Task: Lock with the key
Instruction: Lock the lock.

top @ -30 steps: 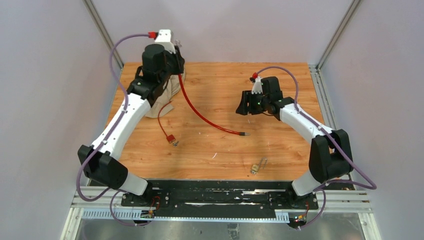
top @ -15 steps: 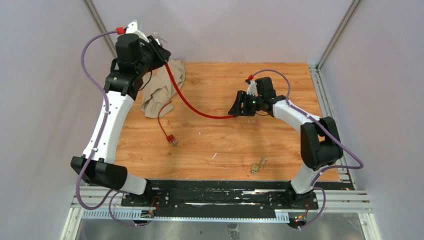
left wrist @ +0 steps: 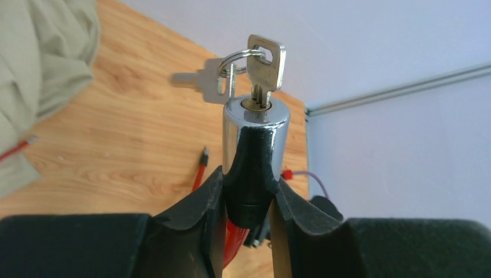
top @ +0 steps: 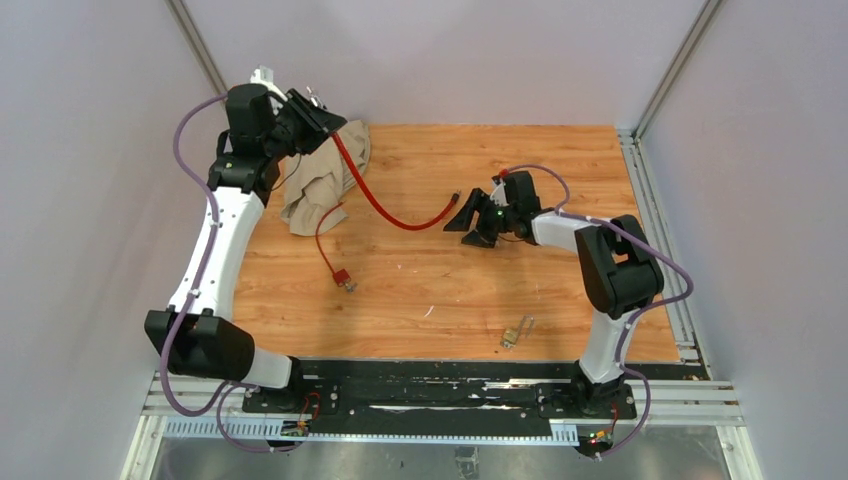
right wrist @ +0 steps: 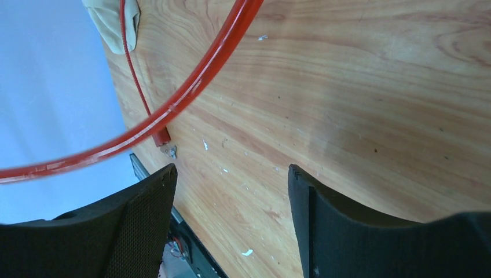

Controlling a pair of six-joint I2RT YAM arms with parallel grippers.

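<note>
The left gripper [top: 318, 112] has moved back and to the left, up to the far left corner of the worktop [top: 450, 290]. It took the shiny lock [left wrist: 255, 124] and the key [left wrist: 266, 61] stuck in it along. More of the cloth [top: 315, 185] shows now. The red cable [top: 372, 197] got pulled along, so its loose end [top: 456, 197] slid from the middle toward the far edge. The right gripper [top: 468, 222] has moved left, close to that end.
</note>
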